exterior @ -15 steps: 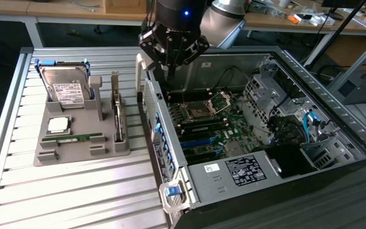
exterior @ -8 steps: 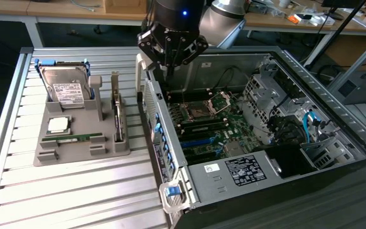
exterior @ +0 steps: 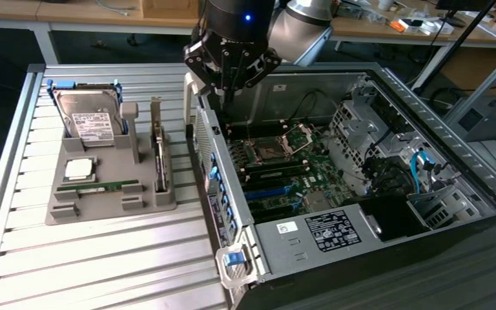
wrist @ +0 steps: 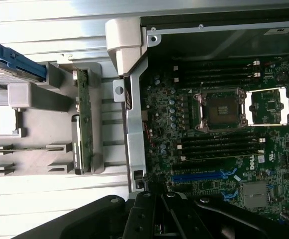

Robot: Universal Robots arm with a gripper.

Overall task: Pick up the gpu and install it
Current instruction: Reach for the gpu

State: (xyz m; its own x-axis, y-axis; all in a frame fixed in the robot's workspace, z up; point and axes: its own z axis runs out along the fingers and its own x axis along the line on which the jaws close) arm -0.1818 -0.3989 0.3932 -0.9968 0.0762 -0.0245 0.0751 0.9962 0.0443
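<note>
the task is at its start: the gpu [exterior: 159, 161] stands on edge in a slot of the grey holder [exterior: 101, 208], just outside the computer case [exterior: 317, 248] and beside its near wall, not yet lifted. the gripper [exterior: 225, 87] hangs over that wall of the case, near its far corner, with its fingers drawn together and nothing between them. picking up and installing are both left to do.

inside the case the motherboard [exterior: 296, 171] lies bare, and the blue slot [wrist: 199, 177] looks unoccupied, as do the dark slots beside it.

room is tight sideways: the gpu [wrist: 84, 129] sits between two holder walls, and only a narrow strip of table parts the holder from the case. straight up from the card is free. over the case the opening is wide, though its rim, the drive cage and loose cables inside the case, away from the holder, are edges to mind.
</note>
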